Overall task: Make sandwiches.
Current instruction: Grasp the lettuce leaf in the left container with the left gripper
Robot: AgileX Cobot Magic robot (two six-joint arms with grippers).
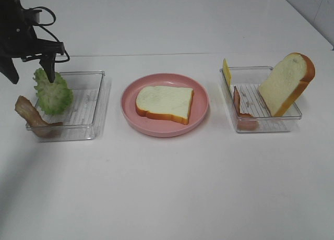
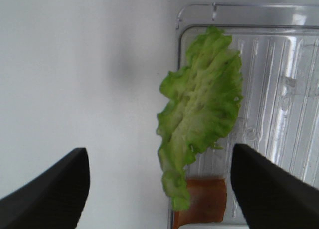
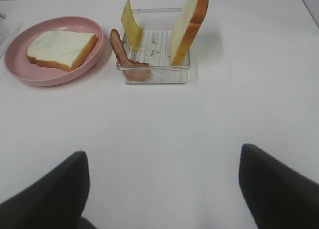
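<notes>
The left fingers (image 2: 264, 184) are released, spread above the lettuce (image 1: 53, 93) at the left tray's (image 1: 88, 120) left edge — gripping nothing. One slice (image 1: 164, 103) lies flat on the middle plate (image 1: 201, 96), and a second slice (image 1: 284, 83) leans upright in the right tray (image 1: 295, 115). The right fingers (image 3: 50, 194) — also released — hang over the near worktop (image 3: 159, 129).

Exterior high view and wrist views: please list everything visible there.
table: 1, white, under everything
plate: 1, pink, centre
trays: 2, clear, one left of plate, one right
bread slices: 2, white with orange-brown crust, one flat on plate, one leaning in right tray
lettuce leaf: 1, green, left tray's left edge
bacon strips: 2, brown-red, one over left tray's front corner, one in right tray
cheese slice: 1, yellow, upright, right tray's back corner
left fingers: 2, black, open, over lettuce leaf
right fingers: 2, black, open, over table
</notes>
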